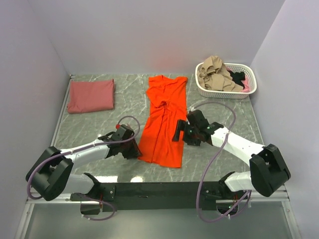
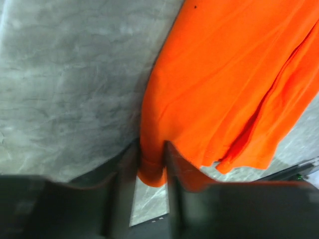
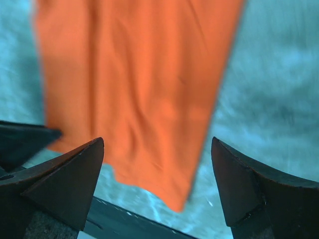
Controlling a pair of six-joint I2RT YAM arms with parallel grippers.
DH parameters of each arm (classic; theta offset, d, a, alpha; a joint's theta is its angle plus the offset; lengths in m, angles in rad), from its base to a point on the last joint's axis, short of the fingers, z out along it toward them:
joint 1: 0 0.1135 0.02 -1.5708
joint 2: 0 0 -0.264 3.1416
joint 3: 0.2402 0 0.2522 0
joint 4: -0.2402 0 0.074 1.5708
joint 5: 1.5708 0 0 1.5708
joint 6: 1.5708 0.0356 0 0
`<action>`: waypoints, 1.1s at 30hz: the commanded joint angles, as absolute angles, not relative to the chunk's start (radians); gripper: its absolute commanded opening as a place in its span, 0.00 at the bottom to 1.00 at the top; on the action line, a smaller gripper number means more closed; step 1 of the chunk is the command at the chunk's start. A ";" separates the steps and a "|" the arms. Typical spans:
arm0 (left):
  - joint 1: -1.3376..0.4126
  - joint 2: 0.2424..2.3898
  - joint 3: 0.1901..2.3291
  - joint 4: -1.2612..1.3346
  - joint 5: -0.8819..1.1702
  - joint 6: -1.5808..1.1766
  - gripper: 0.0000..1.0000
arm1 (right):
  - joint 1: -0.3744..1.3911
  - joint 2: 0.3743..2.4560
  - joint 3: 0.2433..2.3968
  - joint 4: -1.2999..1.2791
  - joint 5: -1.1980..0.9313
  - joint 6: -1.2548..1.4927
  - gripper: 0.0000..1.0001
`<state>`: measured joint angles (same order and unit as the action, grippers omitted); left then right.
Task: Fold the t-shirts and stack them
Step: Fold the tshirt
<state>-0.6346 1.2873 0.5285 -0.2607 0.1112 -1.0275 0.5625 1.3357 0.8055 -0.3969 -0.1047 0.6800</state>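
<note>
The bright orange-red t-shirt lies as a long narrow strip down the middle of the table, folded lengthwise. My left gripper is closing on its near left hem corner, where the cloth lies between the two fingers. My right gripper is open and empty, hovering over the shirt's right edge; its wrist view shows the shirt below and between the spread fingers. The dusty brick-red t-shirt lies folded to a rectangle at the far left.
A white slotted basket at the far right corner holds tan, black and pink clothes. The dark base bar of the arms runs along the near edge. Walls close the table on the left, back and right.
</note>
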 commanded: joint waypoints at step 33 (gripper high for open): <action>-0.937 1.146 0.426 -0.448 0.026 -1.391 0.13 | 0.713 1.019 0.408 -0.525 -0.397 0.845 0.78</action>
<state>-0.9257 1.1419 0.4404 -0.4072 0.0441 -1.3594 0.6949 1.0325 0.4187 -0.5171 -0.3874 0.8017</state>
